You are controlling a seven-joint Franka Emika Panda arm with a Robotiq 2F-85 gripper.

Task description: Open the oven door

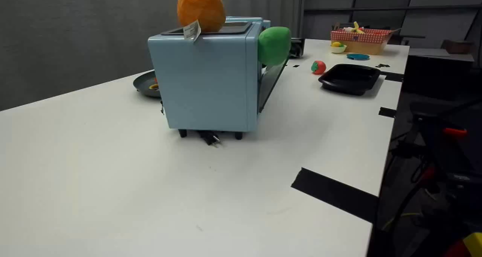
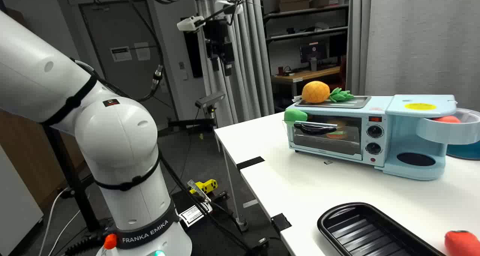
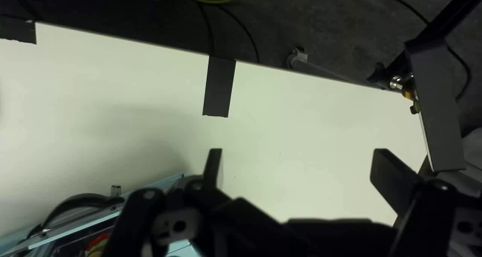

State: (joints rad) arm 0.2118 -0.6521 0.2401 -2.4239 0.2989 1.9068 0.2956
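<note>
Right up by the lens in the wrist view, the gripper has its fingers spread wide, nothing between them, table below. The door is on the front of the oven, leaning out a little by the look of it, its black handle untouched. Here's the danger: the green plush sits at the door's upper corner, wedged or resting, I can't tell, and a finger coming from that end could snag it. Pull too hard and the oven might slide on its feet, shaking the pineapple off the top. And the arm? Elbow out of frame, it holds the gripper high, fingers pointing down, well apart from the handle.
</note>
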